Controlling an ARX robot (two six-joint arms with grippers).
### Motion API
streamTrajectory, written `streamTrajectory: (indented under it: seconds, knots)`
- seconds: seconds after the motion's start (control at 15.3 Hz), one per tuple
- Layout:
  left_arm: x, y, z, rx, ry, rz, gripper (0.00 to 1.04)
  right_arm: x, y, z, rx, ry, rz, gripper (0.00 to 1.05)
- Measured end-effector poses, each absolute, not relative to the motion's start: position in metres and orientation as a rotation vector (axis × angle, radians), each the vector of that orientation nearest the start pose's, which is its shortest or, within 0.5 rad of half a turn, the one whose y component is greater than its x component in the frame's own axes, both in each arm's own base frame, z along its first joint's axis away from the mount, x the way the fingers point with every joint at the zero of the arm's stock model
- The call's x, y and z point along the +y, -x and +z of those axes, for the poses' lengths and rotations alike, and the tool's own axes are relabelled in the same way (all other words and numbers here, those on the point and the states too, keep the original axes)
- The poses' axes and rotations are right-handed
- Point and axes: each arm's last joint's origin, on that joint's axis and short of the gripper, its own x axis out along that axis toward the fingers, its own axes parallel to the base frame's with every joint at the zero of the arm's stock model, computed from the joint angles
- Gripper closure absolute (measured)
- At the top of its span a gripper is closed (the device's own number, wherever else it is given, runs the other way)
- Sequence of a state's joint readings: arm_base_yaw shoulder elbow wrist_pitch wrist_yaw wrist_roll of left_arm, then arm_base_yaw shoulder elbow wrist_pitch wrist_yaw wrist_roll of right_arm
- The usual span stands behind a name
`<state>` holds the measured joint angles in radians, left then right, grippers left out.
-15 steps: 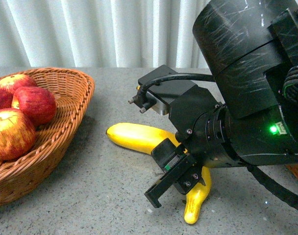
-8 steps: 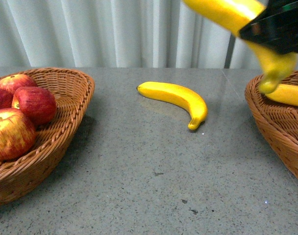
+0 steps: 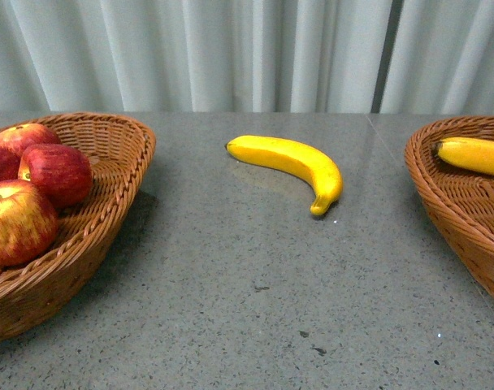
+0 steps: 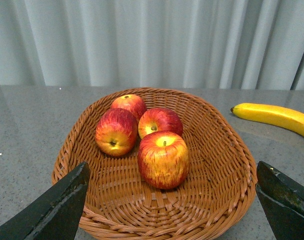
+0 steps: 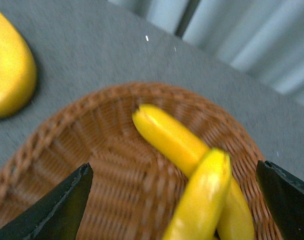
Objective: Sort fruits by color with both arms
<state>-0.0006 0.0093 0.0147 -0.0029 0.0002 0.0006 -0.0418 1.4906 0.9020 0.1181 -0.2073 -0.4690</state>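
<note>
Several red apples (image 3: 56, 172) lie in the left wicker basket (image 3: 129, 175). In the left wrist view my left gripper (image 4: 174, 210) hangs open over that basket's near rim, apart from the big yellow-red apple (image 4: 163, 159). One banana (image 3: 296, 162) lies on the table between the baskets. The right basket (image 3: 442, 203) holds a banana (image 3: 474, 156). The right wrist view is blurred. There, my right gripper (image 5: 174, 205) is open above two crossed bananas (image 5: 167, 135) in the right basket (image 5: 92, 165). The upper banana (image 5: 204, 200) sits between the spread fingers, ungripped. Neither arm shows in the front view.
Grey speckled tabletop (image 3: 247, 309) runs between the two baskets. Pale curtains (image 3: 247, 49) hang behind the table's far edge. The loose banana (image 5: 9, 80) lies just outside the right basket's rim in the right wrist view.
The right arm lifted a banana from the near table, carried it up and right over the right basket, then left the front view. Its gripper is now open.
</note>
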Motion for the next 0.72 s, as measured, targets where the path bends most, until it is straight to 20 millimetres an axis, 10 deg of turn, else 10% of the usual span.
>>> streamTrajectory:
  seconds: [0.52,0.72]
  knots:
    - [0.000,-0.097,0.167,-0.002,-0.001,0.000,0.07,0.043,-0.349,0.260,0.309,0.357,0.358,0.06]
    - [0.000,-0.097,0.167,-0.002,-0.001,0.000,0.07,0.101,-0.380,0.246,0.319,0.334,0.457,0.07]
